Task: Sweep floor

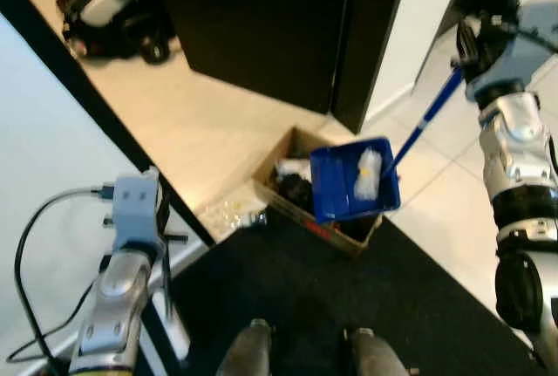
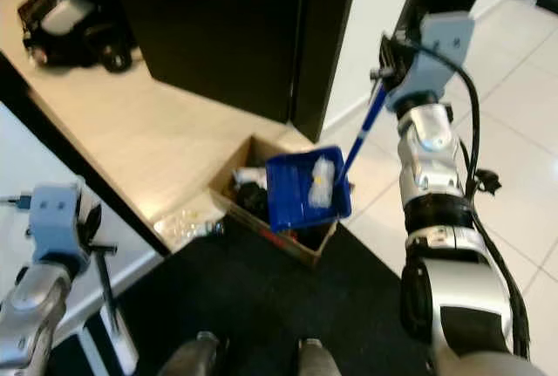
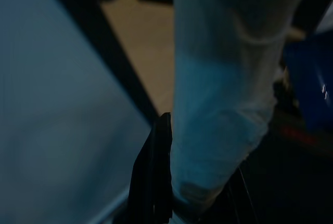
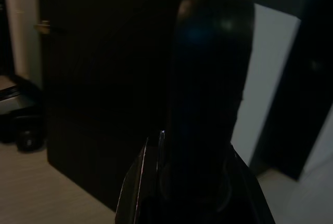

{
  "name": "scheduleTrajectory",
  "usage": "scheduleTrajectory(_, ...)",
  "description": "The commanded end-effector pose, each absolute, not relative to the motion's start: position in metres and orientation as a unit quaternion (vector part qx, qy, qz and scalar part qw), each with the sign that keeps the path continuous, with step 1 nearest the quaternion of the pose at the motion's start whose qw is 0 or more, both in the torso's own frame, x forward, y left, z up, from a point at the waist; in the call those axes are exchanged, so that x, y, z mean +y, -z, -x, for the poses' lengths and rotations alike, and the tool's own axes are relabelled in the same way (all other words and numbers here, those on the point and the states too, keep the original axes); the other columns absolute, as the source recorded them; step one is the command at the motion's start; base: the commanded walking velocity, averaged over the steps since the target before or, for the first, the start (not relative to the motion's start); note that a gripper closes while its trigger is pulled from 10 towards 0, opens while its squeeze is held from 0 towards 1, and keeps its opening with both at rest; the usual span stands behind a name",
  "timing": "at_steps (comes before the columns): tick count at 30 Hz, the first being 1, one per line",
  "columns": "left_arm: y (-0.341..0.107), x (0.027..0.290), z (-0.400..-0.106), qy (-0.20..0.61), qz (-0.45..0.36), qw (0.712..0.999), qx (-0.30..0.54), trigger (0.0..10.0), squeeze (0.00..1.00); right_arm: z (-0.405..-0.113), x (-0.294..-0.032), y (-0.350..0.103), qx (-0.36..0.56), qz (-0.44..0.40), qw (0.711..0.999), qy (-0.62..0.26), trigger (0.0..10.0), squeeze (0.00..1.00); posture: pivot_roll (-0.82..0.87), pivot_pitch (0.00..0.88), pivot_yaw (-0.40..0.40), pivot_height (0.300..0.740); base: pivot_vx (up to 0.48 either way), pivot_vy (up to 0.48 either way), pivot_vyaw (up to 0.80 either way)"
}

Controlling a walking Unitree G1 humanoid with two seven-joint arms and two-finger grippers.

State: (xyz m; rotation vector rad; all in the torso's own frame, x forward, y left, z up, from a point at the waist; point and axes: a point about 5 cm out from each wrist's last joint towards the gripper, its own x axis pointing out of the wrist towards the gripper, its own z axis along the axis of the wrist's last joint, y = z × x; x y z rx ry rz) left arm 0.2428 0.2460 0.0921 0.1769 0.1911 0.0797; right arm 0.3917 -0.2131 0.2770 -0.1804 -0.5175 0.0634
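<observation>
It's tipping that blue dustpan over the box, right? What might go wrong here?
Two things, I think. The blue plastic dustpan hangs tilted over the open cardboard box near its far edge, so the white crumpled scrap in it might slide past onto the pale tiled floor. Also, the right gripper holds the long blue handle at its top end, so the pan could swing and knock the box.

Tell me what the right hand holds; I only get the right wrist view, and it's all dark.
Observer: The right hand is shut on a blue dustpan handle.
Operator: Where's the pan?
Observer: The blue dustpan hangs tilted over an open cardboard box, with white scraps lying in it.
Operator: Left hand?
Observer: The left hand is low at the robot's left side, gripping a pale pole.
</observation>
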Motion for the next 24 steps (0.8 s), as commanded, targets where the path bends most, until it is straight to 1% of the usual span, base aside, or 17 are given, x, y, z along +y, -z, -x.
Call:
scheduleTrajectory(1, -0.093, 0.248, -0.236, -0.042, -0.108, 0.989, 0.097, 10.0, 0.00, -0.390, -0.202, -0.291, -0.296, 0.145, 0.943, -0.052, 10.0, 0.00, 0.22, 0.238, 0.019, 0.740, 0.000, 0.000, 0.00)
scheduleTrajectory(7, -0.090, 0.244, -0.235, -0.043, -0.103, 0.989, 0.101, 10.0, 0.00, -0.390, -0.187, -0.302, -0.322, 0.186, 0.925, -0.072, 10.0, 0.00, 0.22, 0.229, 0.007, 0.740, 0.000, 0.000, 0.00)
scheduleTrajectory(8, -0.090, 0.241, -0.235, -0.042, -0.101, 0.989, 0.100, 10.0, 0.00, -0.391, -0.180, -0.308, -0.336, 0.208, 0.915, -0.084, 10.0, 0.00, 0.21, 0.224, 0.002, 0.740, 0.000, 0.000, 0.00)
scheduleTrajectory(14, -0.090, 0.238, -0.238, -0.042, -0.095, 0.990, 0.098, 10.0, 0.00, -0.391, -0.184, -0.319, -0.348, 0.192, 0.914, -0.079, 10.0, 0.00, 0.20, 0.214, -0.004, 0.740, 0.000, 0.000, 0.00)
scheduleTrajectory(20, -0.090, 0.235, -0.242, -0.039, -0.093, 0.990, 0.095, 10.0, 0.00, -0.390, -0.186, -0.324, -0.354, 0.209, 0.908, -0.077, 10.0, 0.00, 0.19, 0.204, -0.007, 0.740, 0.000, 0.000, 0.00)
scheduleTrajectory(22, -0.091, 0.231, -0.246, -0.039, -0.089, 0.991, 0.090, 10.0, 0.00, -0.392, -0.174, -0.320, -0.352, 0.238, 0.899, -0.107, 10.0, 0.00, 0.19, 0.199, -0.017, 0.740, 0.000, 0.000, 0.00)
scheduleTrajectory(24, -0.091, 0.231, -0.247, -0.039, -0.089, 0.991, 0.089, 10.0, 0.00, -0.392, -0.170, -0.319, -0.351, 0.245, 0.896, -0.115, 10.0, 0.00, 0.19, 0.199, -0.017, 0.740, 0.000, 0.000, 0.00)
